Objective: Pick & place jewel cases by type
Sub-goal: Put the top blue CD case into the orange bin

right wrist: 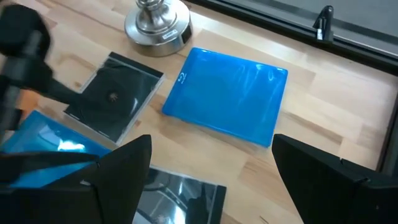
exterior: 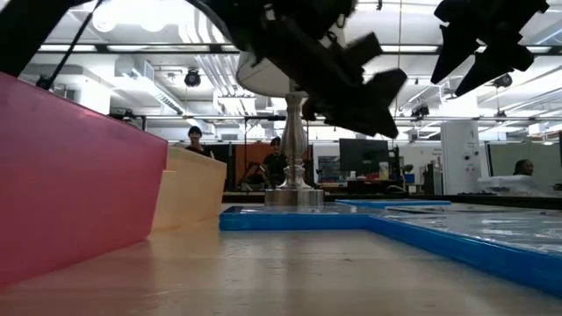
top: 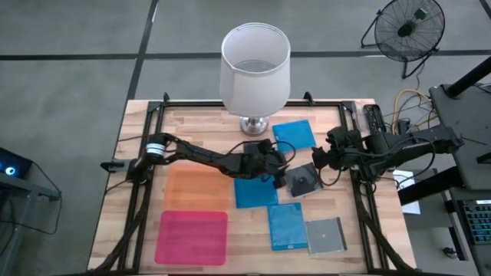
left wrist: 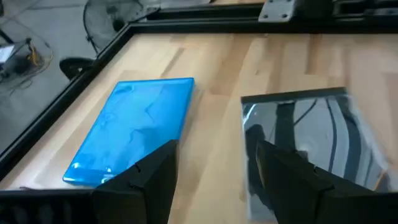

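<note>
Zero cases sorted: three blue cases [top: 255, 192], one dark case and one clear case [top: 303, 182] lie mid-table toward the right edge, sheets [top: 199, 188] bare, left gripper [top: 270, 162] and right gripper [top: 318, 157] both apart, empty.

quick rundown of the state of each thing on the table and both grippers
left gripper: open, empty, over the table's middle
right gripper: open, empty, beside the dark case
dark jewel case: flat, closed
clear jewel case: flat, closed
three blue jewel cases: flat, closed
orange sheet: flat, bare
pink sheet: flat, bare
lamp: upright
</note>
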`<state>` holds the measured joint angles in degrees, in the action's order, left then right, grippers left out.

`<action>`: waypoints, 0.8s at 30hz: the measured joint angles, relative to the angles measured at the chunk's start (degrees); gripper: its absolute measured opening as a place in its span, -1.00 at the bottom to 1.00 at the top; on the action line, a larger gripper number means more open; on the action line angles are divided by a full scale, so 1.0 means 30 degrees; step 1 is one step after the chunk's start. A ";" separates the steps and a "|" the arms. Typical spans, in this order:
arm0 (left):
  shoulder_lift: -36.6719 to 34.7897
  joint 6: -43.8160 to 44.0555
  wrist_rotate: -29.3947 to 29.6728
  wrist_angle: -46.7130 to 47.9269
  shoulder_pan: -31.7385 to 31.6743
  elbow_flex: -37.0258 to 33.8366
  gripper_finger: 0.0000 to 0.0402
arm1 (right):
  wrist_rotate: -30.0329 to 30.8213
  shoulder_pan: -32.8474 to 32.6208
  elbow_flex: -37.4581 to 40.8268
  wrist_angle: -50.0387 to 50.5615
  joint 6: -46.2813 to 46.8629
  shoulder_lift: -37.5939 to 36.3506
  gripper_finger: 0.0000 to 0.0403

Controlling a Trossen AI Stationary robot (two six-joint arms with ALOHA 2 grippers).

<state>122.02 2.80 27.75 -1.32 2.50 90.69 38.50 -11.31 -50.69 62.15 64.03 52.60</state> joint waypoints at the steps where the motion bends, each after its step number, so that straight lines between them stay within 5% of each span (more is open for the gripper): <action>1: 0.0430 0.0153 -0.0021 0.0757 -0.0174 0.0694 -0.01 | -0.0020 0.0000 -0.0069 0.0000 -0.0060 0.0000 0.63; 10: 0.3124 0.2580 -0.0159 0.6868 -0.1555 0.5853 -0.01 | -0.0051 -0.0007 -0.0011 -0.0234 0.0603 0.0000 0.63; 17: 0.3266 0.3209 -0.1142 0.7349 -0.2551 0.5953 -0.01 | -0.0036 -0.0015 0.1087 0.1277 0.4254 -0.0008 0.63; 24: 0.3270 0.3529 -0.1658 0.7621 -0.3240 0.5931 -0.01 | -0.0012 -0.0015 0.2594 0.1391 0.4736 0.0000 0.63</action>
<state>131.83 13.38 22.78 21.54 -7.22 108.49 38.47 -11.35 -42.91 66.32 78.24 52.60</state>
